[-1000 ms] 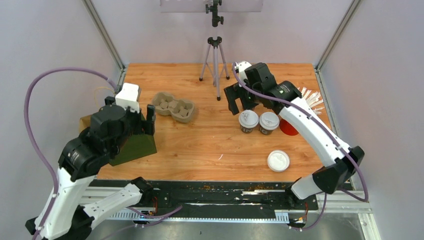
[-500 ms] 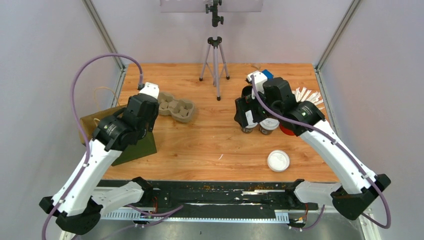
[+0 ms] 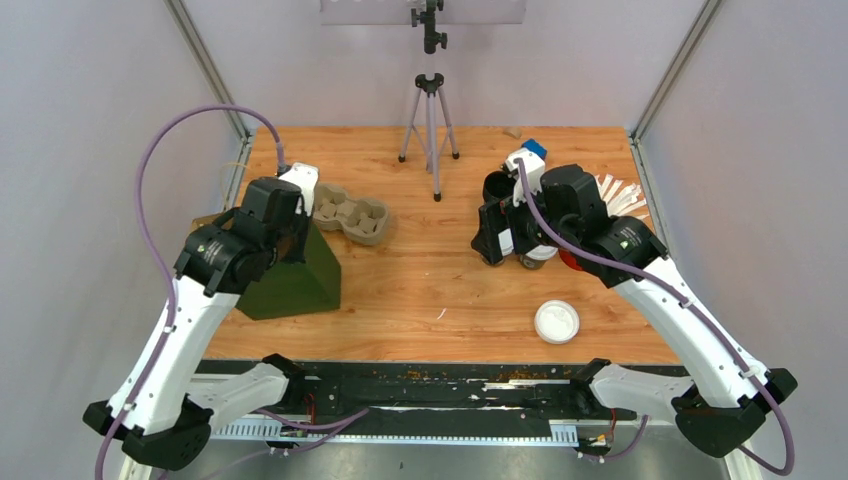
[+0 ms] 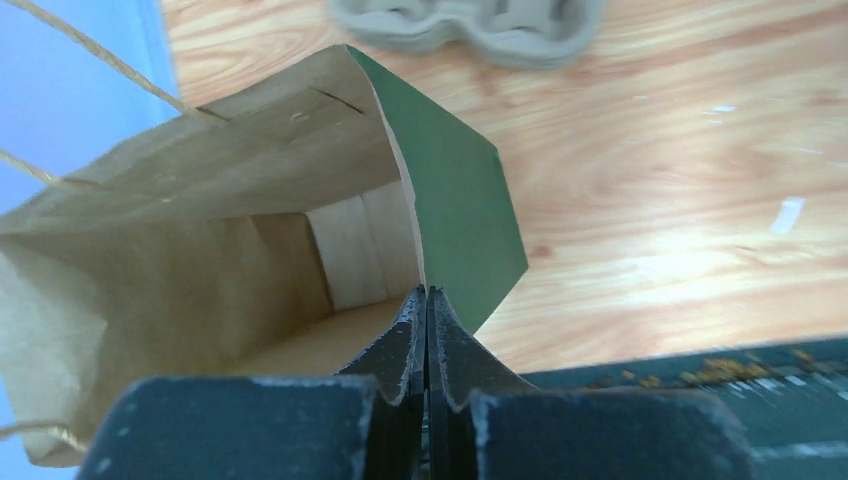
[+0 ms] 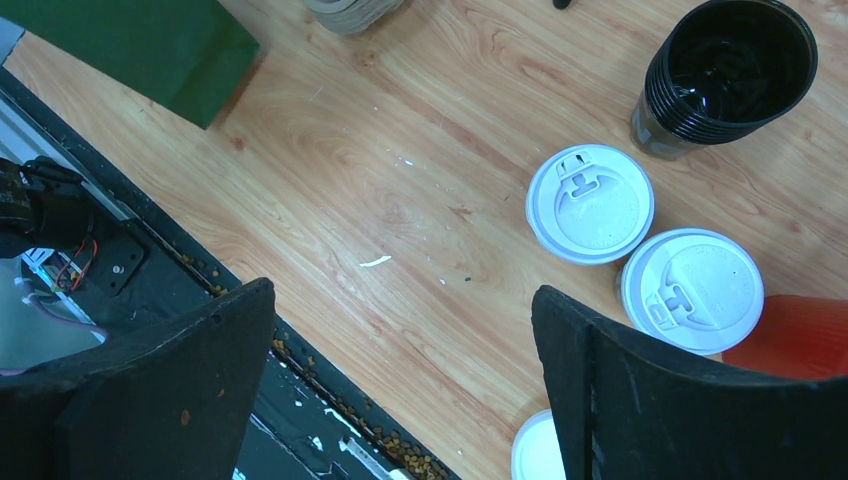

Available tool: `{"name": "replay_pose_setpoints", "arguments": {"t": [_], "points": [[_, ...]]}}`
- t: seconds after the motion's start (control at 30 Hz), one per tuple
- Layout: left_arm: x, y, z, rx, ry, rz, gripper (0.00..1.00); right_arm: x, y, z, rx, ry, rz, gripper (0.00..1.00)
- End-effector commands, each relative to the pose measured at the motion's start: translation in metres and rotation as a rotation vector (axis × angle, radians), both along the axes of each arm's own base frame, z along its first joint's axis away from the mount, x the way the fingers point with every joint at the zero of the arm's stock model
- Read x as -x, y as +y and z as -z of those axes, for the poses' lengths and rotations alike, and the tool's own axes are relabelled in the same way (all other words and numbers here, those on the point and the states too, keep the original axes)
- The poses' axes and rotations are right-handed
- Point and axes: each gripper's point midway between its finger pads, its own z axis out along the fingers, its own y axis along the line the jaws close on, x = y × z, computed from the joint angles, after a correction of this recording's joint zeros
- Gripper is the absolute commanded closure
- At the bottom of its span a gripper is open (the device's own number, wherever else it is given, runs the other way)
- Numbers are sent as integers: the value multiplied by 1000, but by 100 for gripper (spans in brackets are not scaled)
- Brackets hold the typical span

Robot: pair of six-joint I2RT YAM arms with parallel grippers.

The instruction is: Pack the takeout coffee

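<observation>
Right of centre on the worktop (image 3: 420, 290) | lidded cup (image 5: 590, 203) and second lidded cup (image 5: 692, 290) upright, side by side | my right end effector (image 5: 400, 300) nearer, wide, empty; cups off to one side (not between fingers) | left end effector (image 4: 425, 310) pinching bag (image 4: 460, 200) rim

Robotics lab cell, plain framed walls (image 3: 100, 80), camera tripod (image 3: 430, 86), wooden bench (image 3: 430, 290)

Green bag (image 3: 290, 285) left, tripod (image 3: 431, 130) at back — black cup stack (image 5: 725, 75), loose lid (image 3: 557, 322) right
</observation>
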Motion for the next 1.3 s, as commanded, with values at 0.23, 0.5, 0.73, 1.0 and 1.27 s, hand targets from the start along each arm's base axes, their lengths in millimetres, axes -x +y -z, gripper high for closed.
{"name": "replay_pose_setpoints", "arguments": {"t": [0.23, 0.5, 0.73, 1.0, 1.27], "points": [[74, -95, -25, 491, 56, 428, 100, 0, -14, -11, 9, -77, 34, 0], [66, -151, -21, 560, 33, 618, 100, 1, -18, -24, -4, -95, 50, 0], [55, -203, -48, 616, -53, 769, 100, -2, -23, -20, 27, -92, 73, 0], [74, -240, -34, 624, 41, 919, 100, -4, -40, -26, 71, -114, 142, 0], [87, -270, -37, 632, 86, 1038, 100, -5, -50, -27, 98, -132, 177, 0]]}}
